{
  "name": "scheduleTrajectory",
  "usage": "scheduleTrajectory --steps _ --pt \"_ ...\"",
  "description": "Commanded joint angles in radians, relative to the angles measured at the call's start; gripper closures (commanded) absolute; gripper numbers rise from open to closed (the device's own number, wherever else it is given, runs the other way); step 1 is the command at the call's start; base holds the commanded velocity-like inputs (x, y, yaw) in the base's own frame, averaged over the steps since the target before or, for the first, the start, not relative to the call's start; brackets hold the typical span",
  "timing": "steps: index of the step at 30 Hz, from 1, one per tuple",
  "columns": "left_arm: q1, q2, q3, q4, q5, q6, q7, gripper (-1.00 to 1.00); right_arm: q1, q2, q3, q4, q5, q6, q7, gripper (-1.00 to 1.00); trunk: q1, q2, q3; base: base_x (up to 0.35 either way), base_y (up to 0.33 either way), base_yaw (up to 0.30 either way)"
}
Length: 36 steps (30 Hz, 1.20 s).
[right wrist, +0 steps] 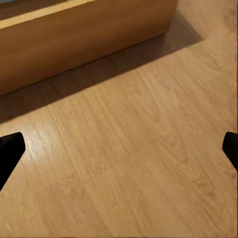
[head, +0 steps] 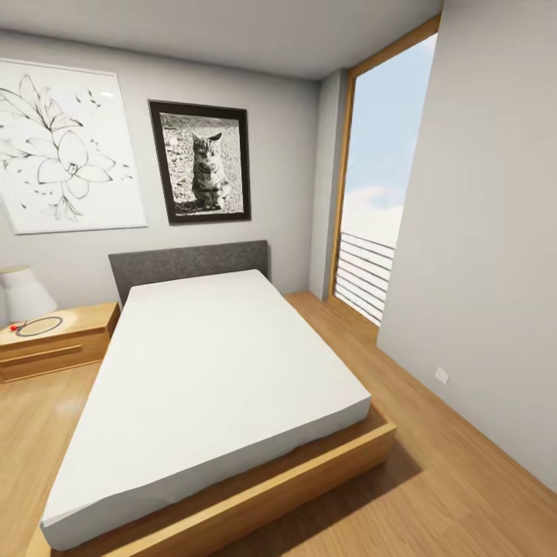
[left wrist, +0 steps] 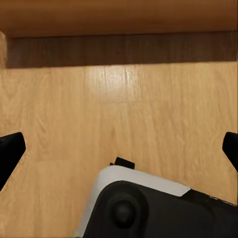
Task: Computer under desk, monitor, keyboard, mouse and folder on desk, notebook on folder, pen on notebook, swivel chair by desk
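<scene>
The room is a bedroom with pale grey walls and a light wooden floor (head: 456, 495). A bed (head: 216, 387) with a white mattress, a wooden frame and a dark grey upholstered headboard (head: 189, 263) occupies the centre of the head view. Two pictures hang on the wall above the headboard: a large line drawing of a flower (head: 66, 151) and, beside it, a black-framed photograph of a cat (head: 203, 162). A low wooden bedside cabinet (head: 54, 340) stands at the left of the bed; a white lamp (head: 25, 292) and a small ring-shaped item with a red mark (head: 37, 326) rest on its top, the item too small to identify. A tall window with a wooden frame (head: 375, 193) opens onto sky, with horizontal railing bars across its lower part. A white wall socket (head: 442, 375) sits low on the right-hand wall. None of the workspace items — desk, monitor, keyboard, folder, chair — can be located in these views. In the left wrist view, the left gripper (left wrist: 119, 151) hangs over the floor facing a wooden panel (left wrist: 119, 15), fingers spread wide, nothing between them; a rounded black-and-white part of the robot (left wrist: 139, 203) lies beneath it. In the right wrist view, the right gripper (right wrist: 119, 151) is likewise spread and empty, over bare floor near the bed frame's corner (right wrist: 89, 34).
</scene>
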State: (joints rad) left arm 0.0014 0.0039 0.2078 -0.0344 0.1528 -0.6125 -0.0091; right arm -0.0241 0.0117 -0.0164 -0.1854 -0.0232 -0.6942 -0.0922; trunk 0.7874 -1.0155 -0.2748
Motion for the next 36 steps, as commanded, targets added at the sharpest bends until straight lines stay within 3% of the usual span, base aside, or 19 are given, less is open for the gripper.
scheduleTrajectory --steps 1,4,7,10,19,28,36 --pt "0.0 0.008 0.0 -0.002 0.012 -0.026 -0.001 -1.0 0.0 0.0 -0.001 -0.003 -0.002 -0.012 -0.017 -1.0 -0.004 0.007 0.002 0.0 0.0 0.0" --pt "0.0 0.026 0.016 -0.002 0.041 -0.081 -0.002 -1.0 0.0 -0.001 -0.001 -0.008 -0.002 -0.038 -0.043 -1.0 -0.015 0.028 0.012 0.0 0.0 0.0" --pt "0.0 0.033 0.04 -0.002 0.094 -0.149 -0.003 -1.0 0.0 -0.001 0.0 -0.007 -0.001 -0.069 -0.051 -1.0 -0.023 0.042 0.018 0.0 0.0 0.007" --pt "0.0 0.036 0.045 -0.001 0.107 -0.175 -0.004 -1.0 0.0 0.0 0.0 -0.004 -0.001 -0.076 -0.052 -1.0 -0.023 0.042 0.018 0.0 0.0 0.094" --pt "0.0 0.058 0.041 0.004 0.11 -0.184 -0.006 -1.0 0.0 0.002 0.014 0.009 0.01 -0.077 -0.052 -1.0 -0.023 0.042 0.018 0.0 0.0 0.238" --pt "0.0 0.059 0.041 0.004 0.11 -0.181 -0.005 -1.0 -0.001 0.002 0.022 0.037 0.103 -0.073 -0.052 -1.0 -0.023 0.042 0.016 -0.166 0.0 0.28" --pt "0.0 0.059 0.041 0.005 0.11 -0.173 -0.003 -1.0 0.0 0.005 0.035 0.039 0.122 -0.071 -0.051 -1.0 -0.023 0.042 0.012 -0.285 -0.063 0.281"
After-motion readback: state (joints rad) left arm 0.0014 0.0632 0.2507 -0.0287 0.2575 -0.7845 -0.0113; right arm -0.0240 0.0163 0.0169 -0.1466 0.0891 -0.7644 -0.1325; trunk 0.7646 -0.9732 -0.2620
